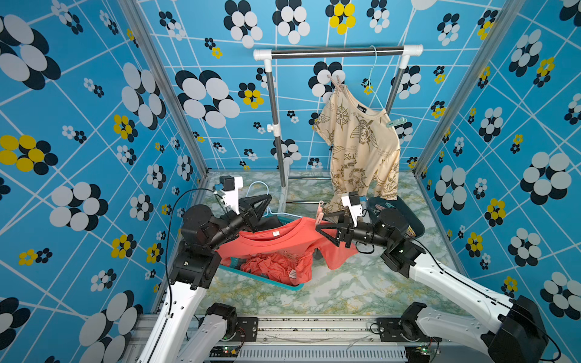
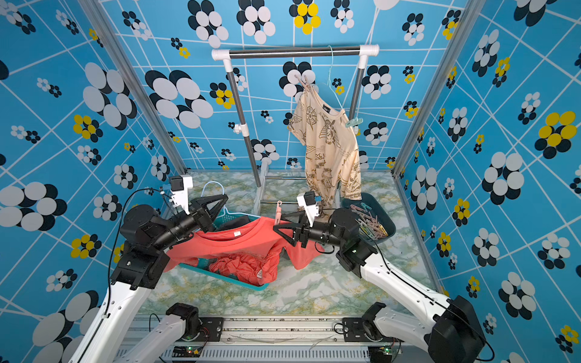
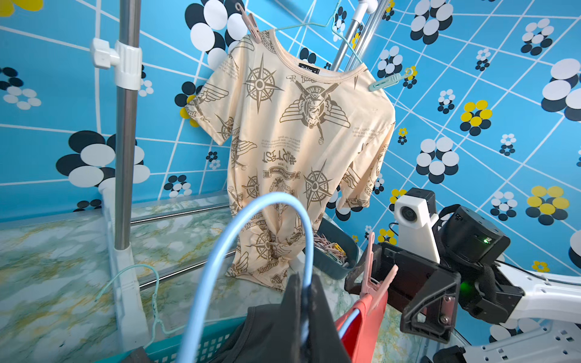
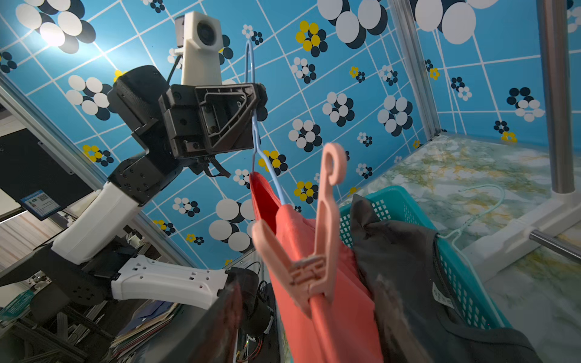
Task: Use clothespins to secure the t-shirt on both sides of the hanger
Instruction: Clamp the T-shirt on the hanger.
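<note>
A pink clothespin [image 1: 320,211] [image 4: 314,248] stands clipped on one shoulder of the coral t-shirt [image 1: 283,239]. It bites the cloth and the light blue hanger [image 3: 273,196] together at the end nearer the right arm. The shirt is held in the air over the teal laundry basket [image 1: 267,279], near the middle of the bench [image 1: 345,289]. More coral cloth lies bunched in the basket beside a dark garment [image 4: 408,251].

The right gripper [image 1: 320,221] is spread wide around the pin; in the right wrist view a finger shows on either side, clear of it. The left gripper [image 4: 256,107] is clamped on the hanger's neck below the hook.

Loose clothespins [image 2: 371,224] fill a dark tray [image 2: 382,207] near the bench's right edge. At the back edge, a rack [image 1: 338,52] carries a beige printed t-shirt [image 1: 358,141], fastened with a pink pin [image 1: 334,82] and a mint pin [image 1: 395,122].
</note>
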